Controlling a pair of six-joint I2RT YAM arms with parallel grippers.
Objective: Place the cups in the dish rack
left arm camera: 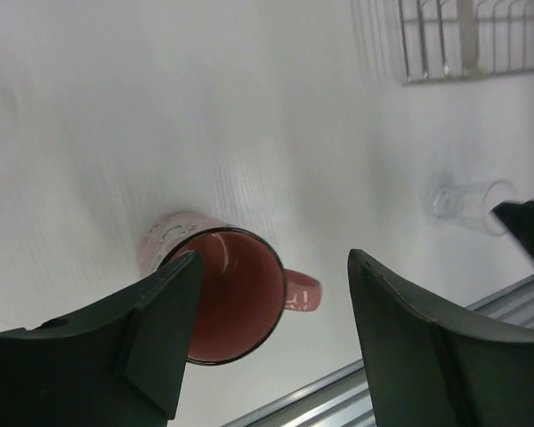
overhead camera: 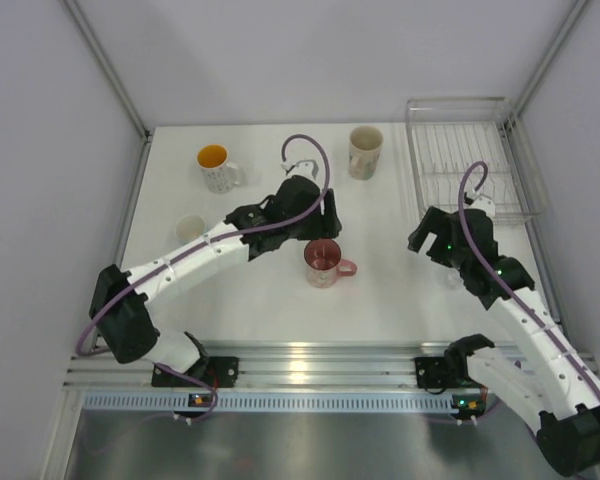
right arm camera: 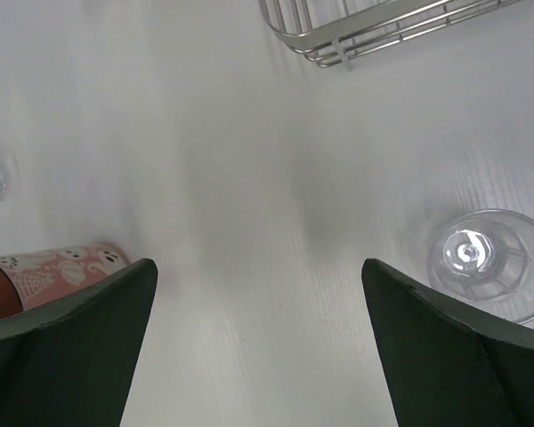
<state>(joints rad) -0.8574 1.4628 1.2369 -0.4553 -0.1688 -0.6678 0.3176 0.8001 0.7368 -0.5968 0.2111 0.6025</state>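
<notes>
A white table sits boxed in by plain pale walls on three sides, slim metal posts rising at the back corners. Along its near edge runs a silver rail catching a bright glare, with a dull metal sheet below it.

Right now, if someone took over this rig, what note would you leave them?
Left gripper: open, poised over the pink mug, not gripping it.
Right gripper: open, empty, beside a clear glass.
Dish rack: far right corner, no cups in it.
Orange-lined mug, cream mug, small pale mug: upright on the table.
Done: nothing loaded. Left: all five cups.
</notes>
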